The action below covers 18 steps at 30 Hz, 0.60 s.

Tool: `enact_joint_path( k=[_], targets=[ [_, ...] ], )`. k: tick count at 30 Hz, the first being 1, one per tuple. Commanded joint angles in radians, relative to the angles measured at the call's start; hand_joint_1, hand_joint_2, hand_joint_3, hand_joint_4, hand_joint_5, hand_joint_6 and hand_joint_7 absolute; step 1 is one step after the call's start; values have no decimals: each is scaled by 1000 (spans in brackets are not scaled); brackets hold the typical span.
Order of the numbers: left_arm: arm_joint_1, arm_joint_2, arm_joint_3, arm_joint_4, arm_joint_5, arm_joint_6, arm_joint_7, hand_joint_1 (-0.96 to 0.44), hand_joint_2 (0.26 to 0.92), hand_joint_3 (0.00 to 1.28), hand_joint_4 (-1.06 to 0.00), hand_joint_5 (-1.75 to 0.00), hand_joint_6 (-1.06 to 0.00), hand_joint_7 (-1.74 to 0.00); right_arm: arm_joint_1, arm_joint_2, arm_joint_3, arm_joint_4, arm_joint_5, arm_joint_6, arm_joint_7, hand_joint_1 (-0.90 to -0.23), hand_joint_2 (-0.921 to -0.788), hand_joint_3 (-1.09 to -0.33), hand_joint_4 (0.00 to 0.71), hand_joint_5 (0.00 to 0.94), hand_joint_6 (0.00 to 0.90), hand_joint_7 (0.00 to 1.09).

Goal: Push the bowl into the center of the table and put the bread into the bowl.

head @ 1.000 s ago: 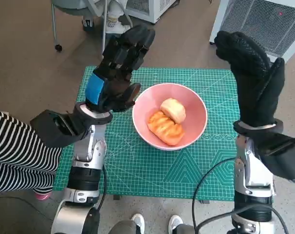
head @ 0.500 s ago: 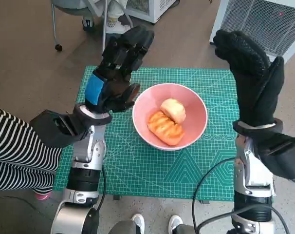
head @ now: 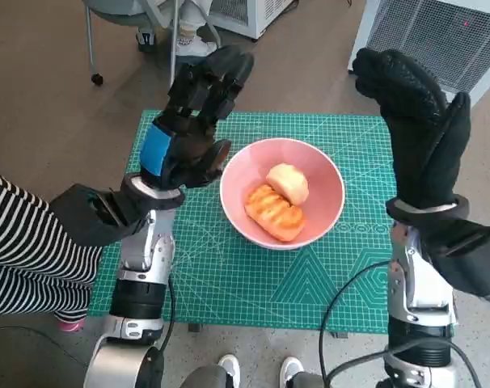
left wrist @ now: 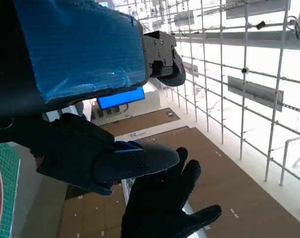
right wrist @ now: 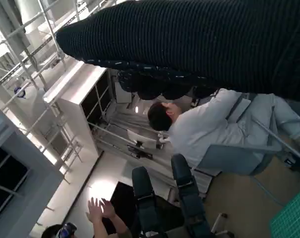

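Two pieces of bread, a glazed orange-brown pastry and a pale round bun, lie touching inside the smooth pink round bowl, which sits near the middle of the green gridded cutting mat covering the tabletop. Over the last second nothing there has shifted, and my black blue-taped left hand has stayed still beside the bowl's rim with its fingers released and empty. My black knit-gloved right hand hangs raised and spread beyond the mat's far right side, empty too, so I judge the task finished.
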Motion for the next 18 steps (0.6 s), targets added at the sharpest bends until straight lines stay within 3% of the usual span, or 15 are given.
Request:
enact_joint_path(
  k=[1,18],
  targets=[
    [2,5,2,-9,3,-7,-3,-674,921,470,-94,-112,1,-589,16,5,4,13,-8,8,-3,-695,-921,-721,198,2,130,381],
    [-9,5,6,12,9,-16,-2,-649,921,470,-90,-122,1,-587,26,0,1,25,-3,-1,7,-700,-921,-721,193,0,129,379]
  ],
)
